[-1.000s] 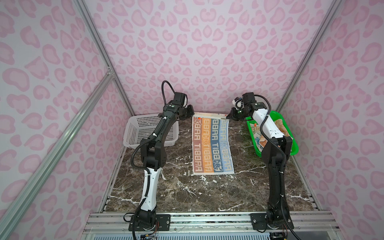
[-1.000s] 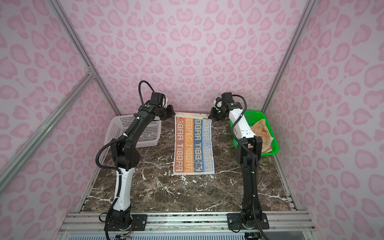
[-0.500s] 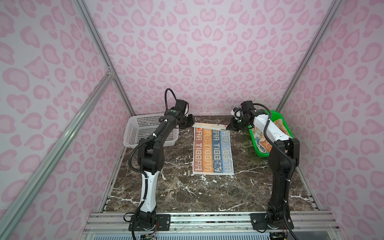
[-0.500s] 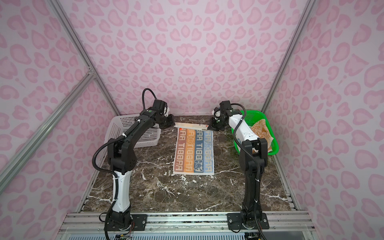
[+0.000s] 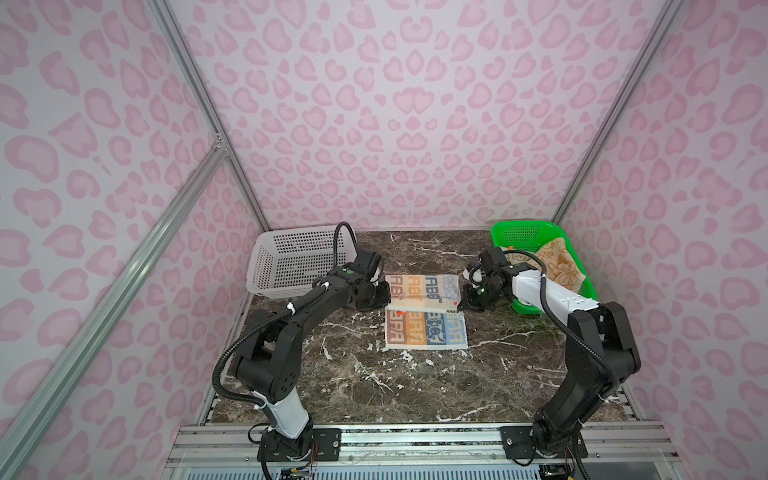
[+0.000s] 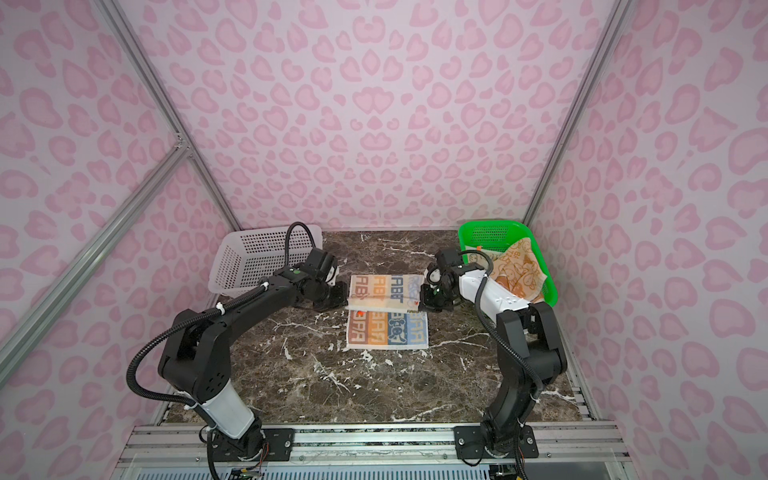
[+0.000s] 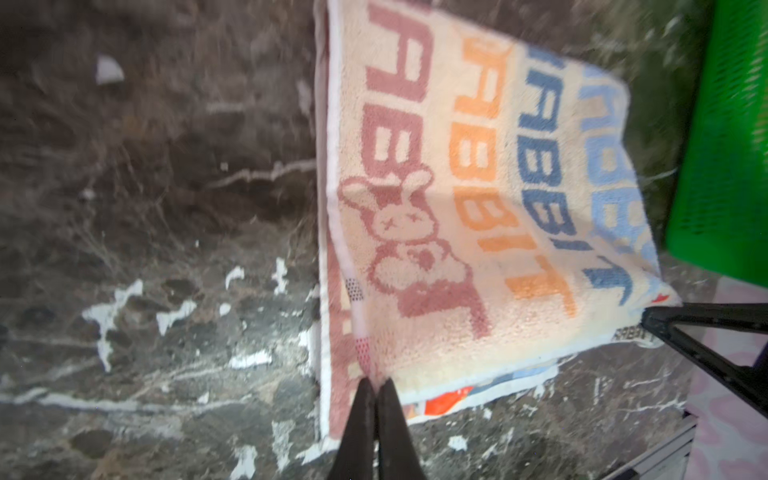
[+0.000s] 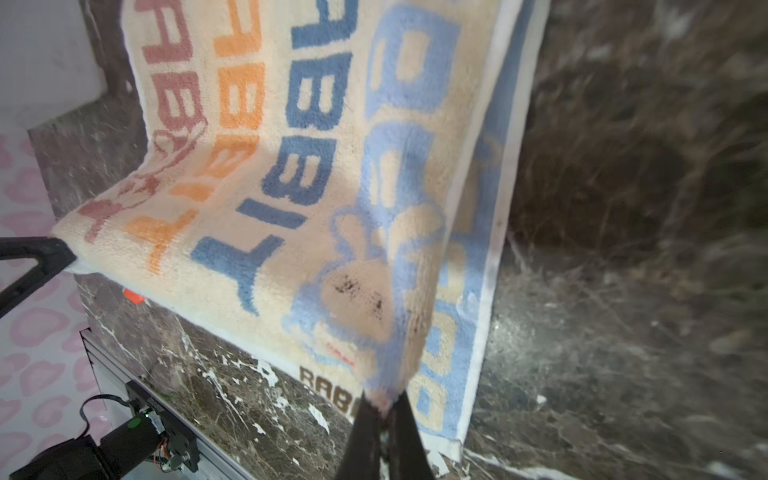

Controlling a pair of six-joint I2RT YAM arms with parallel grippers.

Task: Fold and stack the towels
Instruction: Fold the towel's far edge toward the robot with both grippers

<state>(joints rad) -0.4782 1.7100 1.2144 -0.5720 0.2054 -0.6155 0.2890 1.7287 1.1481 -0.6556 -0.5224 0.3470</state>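
On the dark marble tabletop (image 5: 374, 382), between the white basket (image 5: 291, 266) at the far left and the green basket (image 5: 523, 226) at the far right: the cream towel (image 5: 424, 328), printed with rows of "RABBIT" letters in pink, orange and blue. Near half flat on the stone. Far half doubled back over it, held just clear of the lower layer, with the raised edge across the towel's middle and a near strip left uncovered.

At the left corner of that raised edge: the left claw (image 5: 385, 303), clenched tight on the cloth. In the left wrist view, fingertips (image 7: 365, 399) pressed together with a pinch of cream terry between them.

At the right corner: the right claw (image 5: 460, 305), likewise clamped on the cloth. In the right wrist view, fingertips (image 8: 365, 415) closed on a pale-blue corner, with the fabric sagging slightly across to the opposite claw.

Inside the green basket, well apart from the fold: the orange towel (image 5: 561, 270) with cream bunnies, crumpled against the far right wall. Same layout in both top views. Wrist views blurred at the edges, so finer detail of the lower layer is hard to tell.
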